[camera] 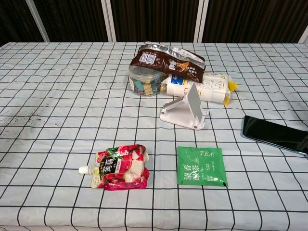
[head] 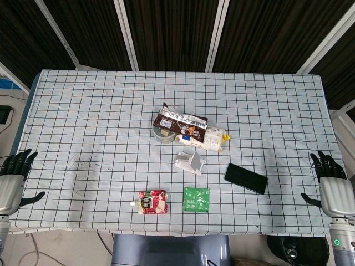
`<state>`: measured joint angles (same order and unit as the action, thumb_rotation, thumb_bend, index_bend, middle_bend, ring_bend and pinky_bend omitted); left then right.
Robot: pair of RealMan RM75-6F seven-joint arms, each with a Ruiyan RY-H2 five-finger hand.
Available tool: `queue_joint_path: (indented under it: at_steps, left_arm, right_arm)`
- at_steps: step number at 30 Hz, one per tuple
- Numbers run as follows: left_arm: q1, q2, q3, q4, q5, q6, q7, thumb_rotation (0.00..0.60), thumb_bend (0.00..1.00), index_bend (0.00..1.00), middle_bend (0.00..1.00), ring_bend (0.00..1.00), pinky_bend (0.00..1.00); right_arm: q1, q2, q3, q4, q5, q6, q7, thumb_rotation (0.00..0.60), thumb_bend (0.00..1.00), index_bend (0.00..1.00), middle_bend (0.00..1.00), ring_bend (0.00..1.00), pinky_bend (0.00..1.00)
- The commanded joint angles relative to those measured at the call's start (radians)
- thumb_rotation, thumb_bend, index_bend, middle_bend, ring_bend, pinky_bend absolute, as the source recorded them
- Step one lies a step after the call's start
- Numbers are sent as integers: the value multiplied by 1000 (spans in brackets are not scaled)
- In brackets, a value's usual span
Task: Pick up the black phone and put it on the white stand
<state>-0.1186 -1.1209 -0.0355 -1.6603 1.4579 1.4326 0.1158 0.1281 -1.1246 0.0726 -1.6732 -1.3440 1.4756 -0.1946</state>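
Black phone (head: 246, 178) flat on bench, white stand (head: 190, 162) near; both hands' fingers apart, empty; risk: phone slipping from a thin-edge grasp

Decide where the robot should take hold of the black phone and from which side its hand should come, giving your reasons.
Probably grip the black phone across its two long edges, from above with the right hand, which is open at that side of the table. The phone lies flat, apart from the white stand and tea packet, so both edges are free.
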Motion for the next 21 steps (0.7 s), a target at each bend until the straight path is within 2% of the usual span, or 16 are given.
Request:
queue_joint_path:
  at_steps: [1,9,14,18,21]
  left_arm:
    - [0,0,0,0,0,0,0,600,0,0,0,0,0]
    - [0,-2,-1,4,4,3,-9,600,0,0,0,0,0]
    - [-4,-4,-1,5,5,-3,-11,600,0,0,0,0,0]
    - [-6,-2,-1,6,4,-8,-24,600,0,0,0,0,0]
    - [-7,3,0,7,8,-11,-34,600,0,0,0,0,0]
  right_arm:
    - [1,1,1,-7,1,-7,4,600,80,0,0,0,158]
    - [20,17,13,-130,15,-48,-21,600,81,0,0,0,158]
    - [60,-7,26,-246,71,-110,-105,600,98,0,0,0,158]
    - [108,-80,45,-286,132,-148,-215,600,124,0,16,0,158]
    - [144,-151,59,-279,191,-168,-294,600,150,16,71,0,158]
